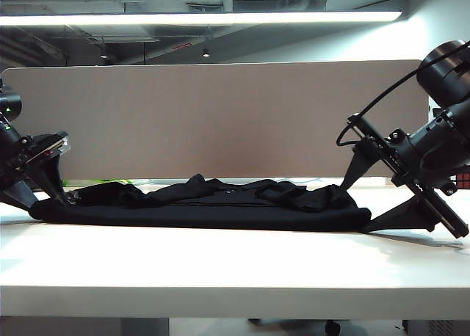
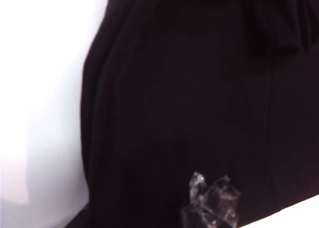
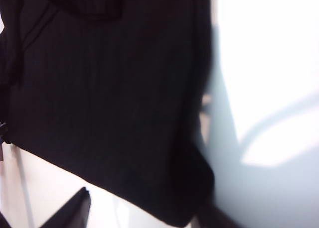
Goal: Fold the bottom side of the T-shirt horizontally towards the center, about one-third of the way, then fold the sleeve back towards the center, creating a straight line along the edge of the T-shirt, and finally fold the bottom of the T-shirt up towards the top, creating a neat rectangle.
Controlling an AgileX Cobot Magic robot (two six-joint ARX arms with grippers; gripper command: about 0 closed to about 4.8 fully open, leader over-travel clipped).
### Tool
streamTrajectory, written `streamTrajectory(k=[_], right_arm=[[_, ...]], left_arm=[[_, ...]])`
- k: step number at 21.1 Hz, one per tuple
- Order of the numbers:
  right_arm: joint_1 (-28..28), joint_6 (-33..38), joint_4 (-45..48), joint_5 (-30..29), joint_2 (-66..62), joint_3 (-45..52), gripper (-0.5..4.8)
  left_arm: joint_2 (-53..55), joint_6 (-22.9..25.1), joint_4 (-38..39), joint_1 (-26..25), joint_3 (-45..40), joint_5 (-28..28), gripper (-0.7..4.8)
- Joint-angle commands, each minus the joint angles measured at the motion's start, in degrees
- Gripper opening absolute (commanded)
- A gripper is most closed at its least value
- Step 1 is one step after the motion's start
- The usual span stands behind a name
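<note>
T-shirt (image 1: 205, 204) laid bunched across table (image 1: 220, 270), back of centre. Left pincer (image 1: 51, 193) at shirt's left end, grip can't be told. Right pincer (image 1: 389, 193) spread wide at right end.

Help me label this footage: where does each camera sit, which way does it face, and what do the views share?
Exterior view: low at the table's front edge, facing the partition; T-shirt between left gripper and right gripper.
Left wrist view: on the left arm, looking down at the T-shirt; only the gripper's fingertips show.
Right wrist view: on the right arm, looking down at the shirt's edge; two dark fingers show.
All share the black shirt on the white table.
</note>
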State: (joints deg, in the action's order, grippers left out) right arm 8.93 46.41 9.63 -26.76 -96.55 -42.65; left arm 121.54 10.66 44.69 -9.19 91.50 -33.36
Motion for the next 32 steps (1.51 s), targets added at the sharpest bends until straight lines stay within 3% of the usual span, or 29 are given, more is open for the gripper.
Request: streamTrajectory(k=[1, 3, 5, 8, 10, 11, 15, 17, 21, 24, 27, 32], right_arm=[[0.0, 0.1, -1.4, 2.8, -0.4, 0.3, 2.69], [0.0, 0.1, -1.2, 3.2, -0.4, 0.3, 2.64], [0.0, 0.1, -0.2, 4.6, -0.5, 0.3, 2.02], [0.2, 0.1, 0.8, 4.9, -0.8, 0.3, 1.93], [0.2, 0.0, 1.0, 4.9, -0.8, 0.3, 1.33], [0.2, 0.0, 1.2, 5.0, -0.8, 0.3, 0.87], [0.2, -0.3, 1.6, 5.7, -0.8, 0.3, 0.07], [0.2, -0.6, 2.3, 5.7, -0.8, 0.3, -0.06], [0.2, -0.5, 4.0, 4.6, -0.8, 0.3, -0.06], [0.2, -0.6, 3.5, 1.9, -0.2, 0.3, -0.06], [0.3, -4.2, -0.1, 1.3, 3.6, 0.3, -0.06], [0.3, -11.6, -11.9, 1.3, 15.0, 0.4, -0.06]], left_arm=[[0.3, 0.0, 0.2, 0.0, 0.0, 1.5, 1.86], [0.4, 0.0, 0.2, 0.0, 0.0, 1.5, 1.83], [1.1, -0.1, 0.2, -0.1, 0.0, 1.4, 1.83], [2.3, -0.2, 0.3, 0.1, 0.0, 1.0, 1.82], [3.2, -0.2, 0.6, 0.5, 0.0, 1.0, 1.71], [3.7, -0.1, 0.9, 0.7, 0.0, 1.0, 1.44], [3.9, 0.9, 1.1, 0.9, -0.4, 1.0, 0.45], [3.8, 1.1, 1.8, 0.8, -0.4, 1.0, -0.07], [3.7, 1.4, 3.8, 0.3, -0.4, -2.6, -0.06], [1.4, 1.5, 6.1, 0.1, -0.4, -1.0, -0.06], [-3.3, 1.5, 10.1, 0.1, -0.8, 3.5, -0.06], [-11.8, 4.1, 18.6, 0.9, -5.0, 4.5, -0.06]])
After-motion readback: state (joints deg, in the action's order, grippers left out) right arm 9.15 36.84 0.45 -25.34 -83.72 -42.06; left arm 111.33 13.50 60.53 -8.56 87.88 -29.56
